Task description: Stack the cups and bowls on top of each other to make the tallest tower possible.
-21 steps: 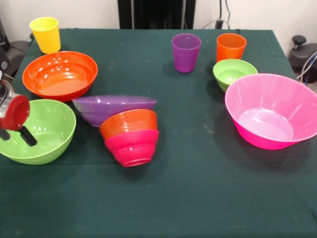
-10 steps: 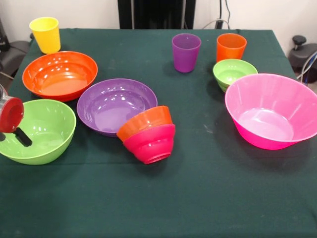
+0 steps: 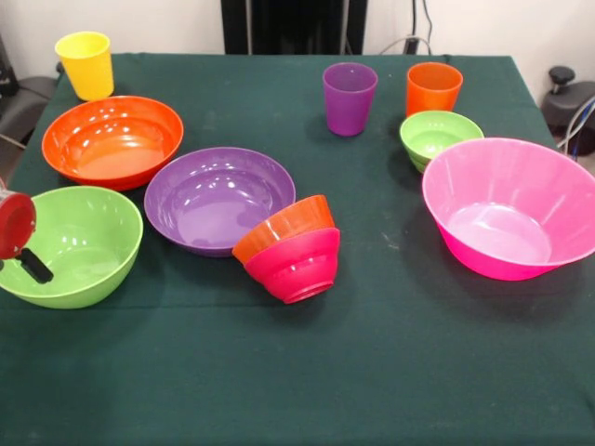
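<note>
The tower is a small red-magenta bowl (image 3: 297, 268) with a small orange bowl (image 3: 282, 226) nested in it. It is tipped toward the left and leans against the rim of the purple bowl (image 3: 216, 197), which lies flat. At the far left edge my gripper (image 3: 26, 258) hangs over the near-left rim of the lime green bowl (image 3: 79, 243), holding nothing that shows. The large orange bowl (image 3: 112, 139) sits behind that. The yellow cup (image 3: 84, 63), purple cup (image 3: 350, 98) and orange cup (image 3: 433, 88) stand along the back. A small green bowl (image 3: 440, 137) and the huge pink bowl (image 3: 511, 206) are at the right.
Everything rests on a dark green tablecloth (image 3: 307, 372). A black round object (image 3: 569, 98) stands off the table at the right edge, and the table's left edge runs close by the gripper.
The purple bowl, tilted up a second ago, now lies flat. The two-bowl tower has slid right and tipped over further. My gripper has drawn back toward the left edge.
</note>
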Robot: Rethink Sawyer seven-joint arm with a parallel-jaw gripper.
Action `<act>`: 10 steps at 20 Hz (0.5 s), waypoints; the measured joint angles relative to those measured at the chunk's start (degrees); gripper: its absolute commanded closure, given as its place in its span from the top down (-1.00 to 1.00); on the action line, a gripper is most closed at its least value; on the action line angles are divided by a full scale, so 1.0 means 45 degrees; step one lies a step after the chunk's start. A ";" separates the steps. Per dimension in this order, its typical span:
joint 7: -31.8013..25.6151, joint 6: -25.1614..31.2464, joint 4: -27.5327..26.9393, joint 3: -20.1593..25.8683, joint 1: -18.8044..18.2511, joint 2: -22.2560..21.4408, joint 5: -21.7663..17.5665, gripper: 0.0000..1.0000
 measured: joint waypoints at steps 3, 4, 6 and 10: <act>0.0000 0.0003 0.0035 0.0208 0.0000 0.0043 0.0048 1.00; 0.0000 -0.0001 0.0135 0.0177 -0.0019 0.0039 0.0233 1.00; 0.0000 -0.0005 0.0334 0.0103 -0.0057 0.0025 0.0571 1.00; 0.0000 -0.0267 0.1498 -0.0384 -0.0259 -0.0226 0.1754 1.00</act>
